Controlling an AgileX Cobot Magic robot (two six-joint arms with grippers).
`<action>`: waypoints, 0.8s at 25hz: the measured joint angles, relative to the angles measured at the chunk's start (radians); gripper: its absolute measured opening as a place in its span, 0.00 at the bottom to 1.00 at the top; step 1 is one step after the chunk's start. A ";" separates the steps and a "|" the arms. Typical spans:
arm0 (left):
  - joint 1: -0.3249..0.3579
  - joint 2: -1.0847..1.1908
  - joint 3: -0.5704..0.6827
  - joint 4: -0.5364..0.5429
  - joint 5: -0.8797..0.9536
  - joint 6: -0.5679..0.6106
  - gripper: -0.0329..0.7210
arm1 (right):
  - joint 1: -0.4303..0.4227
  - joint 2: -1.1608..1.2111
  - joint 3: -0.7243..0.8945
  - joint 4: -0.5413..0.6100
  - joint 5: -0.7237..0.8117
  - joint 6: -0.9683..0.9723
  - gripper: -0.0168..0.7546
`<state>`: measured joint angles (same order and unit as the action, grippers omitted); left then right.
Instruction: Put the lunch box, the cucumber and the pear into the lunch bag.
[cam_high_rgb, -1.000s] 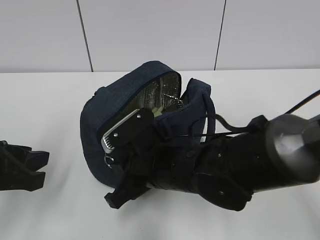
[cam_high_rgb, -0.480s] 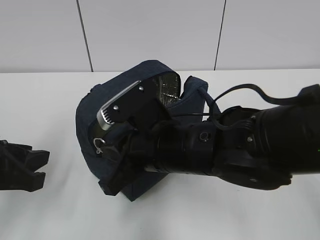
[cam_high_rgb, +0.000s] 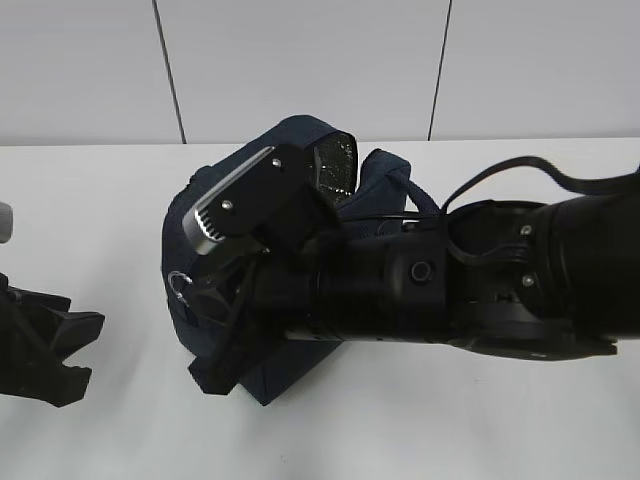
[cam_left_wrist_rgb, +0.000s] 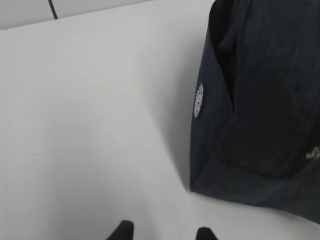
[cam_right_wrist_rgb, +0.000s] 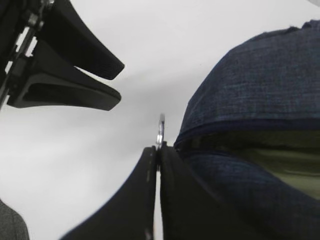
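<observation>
Right wrist view: ring pull (cam_right_wrist_rgb: 161, 131) between jaws.

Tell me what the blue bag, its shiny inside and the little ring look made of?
The lunch bag looks like woven navy fabric, denim-like, with visible weave. Its lining seems crinkled silver foil. The ring pull, pinched in the right claw, looks like polished metal.

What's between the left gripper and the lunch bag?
Nothing: bare white table between left gripper and lunch bag, per the left wrist view.
</observation>
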<state>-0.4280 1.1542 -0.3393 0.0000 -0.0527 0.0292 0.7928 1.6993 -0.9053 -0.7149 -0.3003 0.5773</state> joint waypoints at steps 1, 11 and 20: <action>-0.001 0.000 0.000 0.000 0.007 -0.001 0.36 | 0.000 -0.005 -0.005 0.000 0.014 0.000 0.02; -0.169 0.000 -0.022 0.177 0.154 -0.005 0.27 | 0.000 -0.009 -0.041 0.000 0.046 0.000 0.02; -0.190 0.000 -0.022 0.354 0.016 -0.005 0.31 | 0.000 -0.052 -0.041 -0.002 0.054 0.000 0.02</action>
<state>-0.6177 1.1542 -0.3616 0.3536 -0.0371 0.0245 0.7928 1.6473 -0.9462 -0.7165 -0.2463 0.5773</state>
